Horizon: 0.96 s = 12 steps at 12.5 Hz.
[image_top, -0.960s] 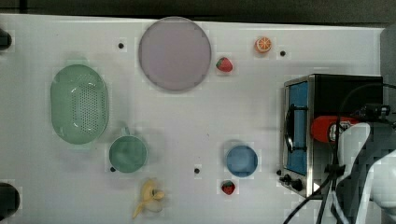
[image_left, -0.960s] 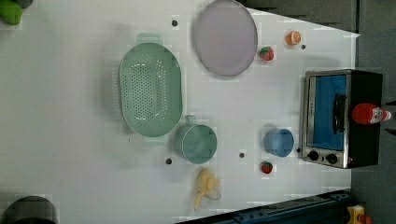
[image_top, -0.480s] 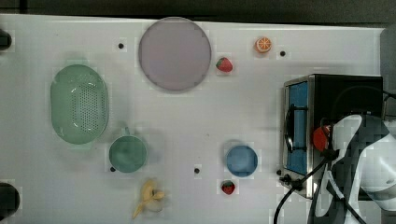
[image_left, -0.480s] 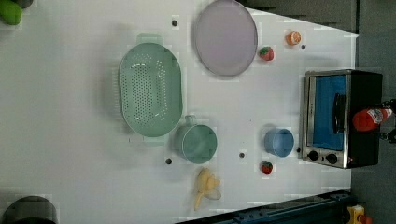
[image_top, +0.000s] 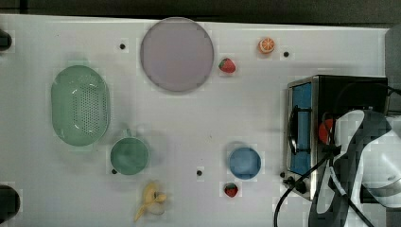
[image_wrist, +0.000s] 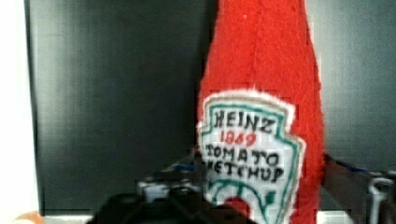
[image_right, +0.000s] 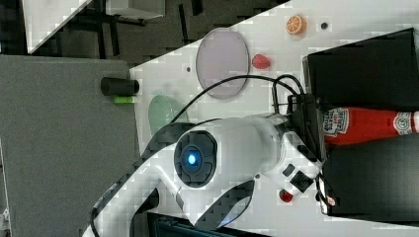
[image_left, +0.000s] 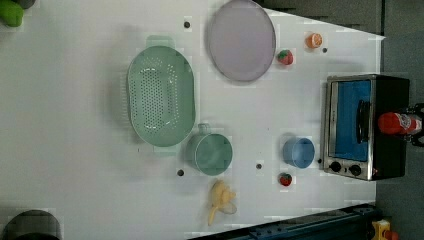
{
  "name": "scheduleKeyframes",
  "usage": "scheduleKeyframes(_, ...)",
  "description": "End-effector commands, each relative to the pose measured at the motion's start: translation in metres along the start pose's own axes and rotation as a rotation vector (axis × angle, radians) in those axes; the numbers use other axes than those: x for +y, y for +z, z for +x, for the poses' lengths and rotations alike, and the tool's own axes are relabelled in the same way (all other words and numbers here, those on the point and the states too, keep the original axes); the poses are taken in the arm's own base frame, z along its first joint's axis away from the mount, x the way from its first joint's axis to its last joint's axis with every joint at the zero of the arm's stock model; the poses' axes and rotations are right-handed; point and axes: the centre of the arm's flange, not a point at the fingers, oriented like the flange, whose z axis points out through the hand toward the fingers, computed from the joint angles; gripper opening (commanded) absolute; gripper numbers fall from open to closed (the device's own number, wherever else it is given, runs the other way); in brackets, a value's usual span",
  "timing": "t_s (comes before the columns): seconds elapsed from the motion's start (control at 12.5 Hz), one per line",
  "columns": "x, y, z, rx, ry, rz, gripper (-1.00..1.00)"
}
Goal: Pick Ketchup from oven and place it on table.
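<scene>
We see the ketchup (image_right: 368,123) lying on its side on top of the black oven (image_right: 365,69), its base end right at our gripper (image_right: 316,126). Whether the fingers are apart or clamped on it, we cannot tell.

Bright even light, faint soft shadows; blocky compression artefacts; wrist view close-up blurred.

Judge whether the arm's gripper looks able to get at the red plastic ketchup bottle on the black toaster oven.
Probably yes: the red ketchup bottle lies on the black toaster oven top, uncovered, and the gripper is already at its label end with nothing between.
</scene>
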Motion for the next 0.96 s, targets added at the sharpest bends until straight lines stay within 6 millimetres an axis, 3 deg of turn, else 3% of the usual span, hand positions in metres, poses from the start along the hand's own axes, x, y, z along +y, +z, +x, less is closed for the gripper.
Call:
scheduleKeyframes(0.08, -0.001, -0.006, 0.007, 0.013, 0.035, -0.007, 0.29)
scheduleKeyframes(0.24, -0.013, -0.033, 0.0, 0.031, 0.0, 0.017, 0.29)
scheduleKeyframes(0.56, -0.04, -0.124, -0.042, 0.052, -0.146, -0.007, 0.29)
scheduleKeyframes(0.72, -0.052, -0.162, -0.084, 0.016, -0.272, -0.016, 0.29)
scheduleKeyframes(0.96, -0.069, -0.19, -0.159, -0.016, -0.496, 0.011, 0.29)
